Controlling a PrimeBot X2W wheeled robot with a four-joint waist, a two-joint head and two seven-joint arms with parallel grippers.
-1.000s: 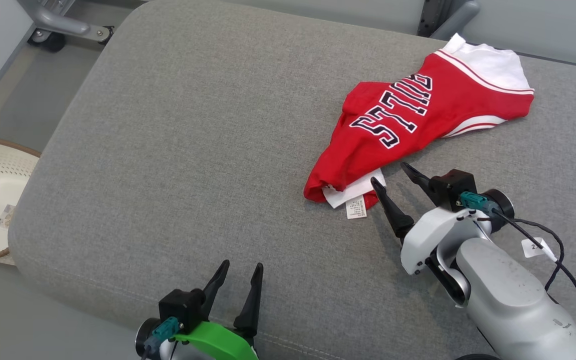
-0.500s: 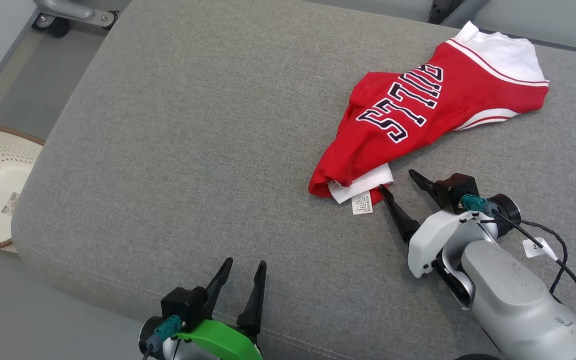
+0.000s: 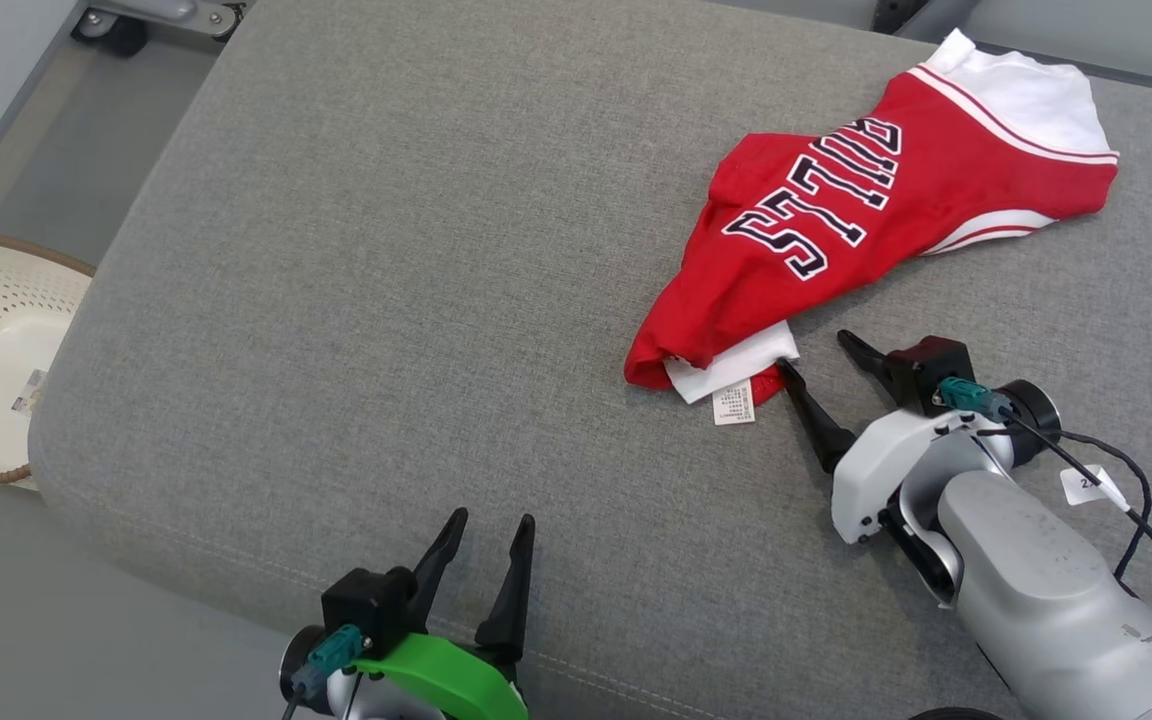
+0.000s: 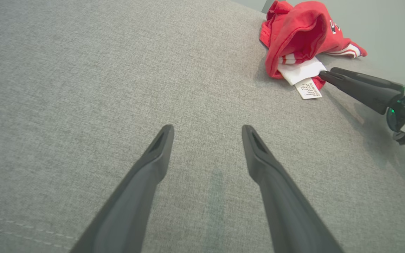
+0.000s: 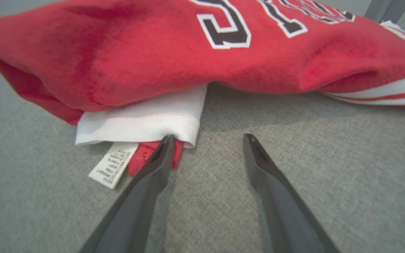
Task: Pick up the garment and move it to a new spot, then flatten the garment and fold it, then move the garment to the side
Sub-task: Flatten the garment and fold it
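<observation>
picking up: not done, garment [image 3: 866, 230] lies ungripped; moving, flattening, folding all left
right tool [image 3: 814, 351]: jaws wide, one tip right at the white hem [image 5: 142, 119]
left tool [image 3: 492, 518]: spread wide, empty, well apart
garment: crumpled red jersey, far right of the grey cushion [image 3: 386, 250], care tag [image 3: 734, 402] poking out

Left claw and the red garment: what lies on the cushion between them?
Only bare grey cushion lies between the left claw and the red garment, as the left wrist view shows.
</observation>
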